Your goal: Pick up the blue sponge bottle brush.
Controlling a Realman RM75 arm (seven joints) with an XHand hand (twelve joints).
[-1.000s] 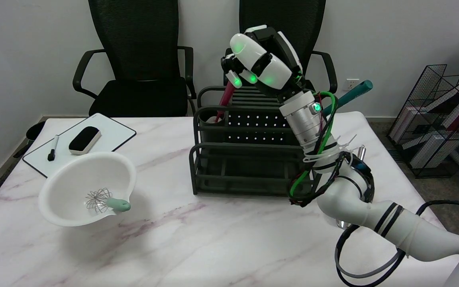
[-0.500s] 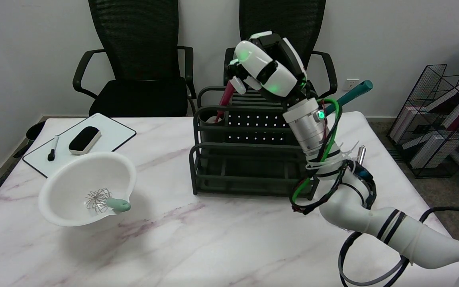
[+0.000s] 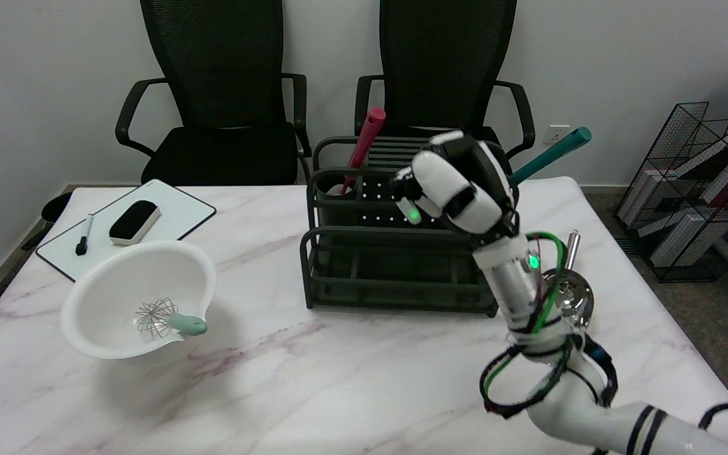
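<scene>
Since the earlier frames the right hand (image 3: 455,186) has dropped from above the rack's back rail, near the pink handle (image 3: 364,142), to a lower station toward five o'clock, in front of the rack's (image 3: 395,259) right half; the pink handle, then partly masked, now shows in full. Fingers are curled inward with the knuckles toward the camera; nothing is seen in them, and whether the tips meet cannot be told. The brush (image 3: 553,153) stands in the rack's right rear area: only its teal-blue handle shows, a straight smooth rod with its long axis tilted, free end pointing to two o'clock, lower end hidden behind the hand. The sponge head is not visible. Hand and handle appear apart. The rack is dark wire with a perforated back panel. At eight o'clock a glossy white bowl (image 3: 102,341) holds a wire whisk (image 3: 165,319).
</scene>
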